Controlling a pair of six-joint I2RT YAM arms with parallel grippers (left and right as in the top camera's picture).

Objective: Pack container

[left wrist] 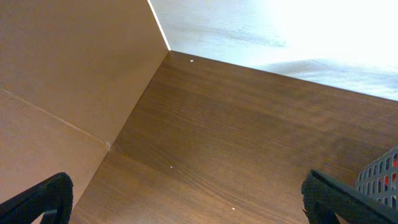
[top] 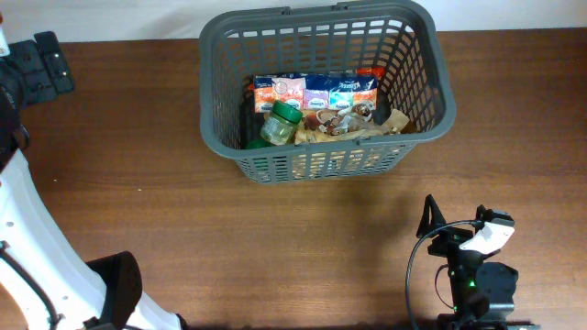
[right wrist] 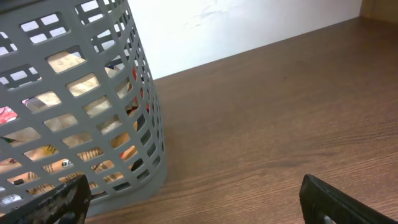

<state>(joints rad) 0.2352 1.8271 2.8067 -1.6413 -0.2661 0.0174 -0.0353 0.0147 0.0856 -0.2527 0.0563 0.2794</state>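
The container, a large dark grey lattice basket [top: 431, 55], stands at the back middle of the wooden table. Inside lie a row of snack packets [top: 316, 92], a green-lidded jar [top: 281, 122] and other groceries. Its wall fills the left of the right wrist view [right wrist: 81, 93], and a corner shows in the left wrist view [left wrist: 382, 174]. My right gripper [right wrist: 193, 202] is open and empty, low at the front right, short of the basket; it also shows in the overhead view [top: 451, 229]. My left gripper [left wrist: 186, 199] is open and empty over bare wood.
My black left gripper hangs at the back left. The left arm's white body [top: 27, 247] takes the front left corner. A brown board wall [left wrist: 68, 74] stands along the table's left side. A white wall [right wrist: 249, 25] lies behind the table.
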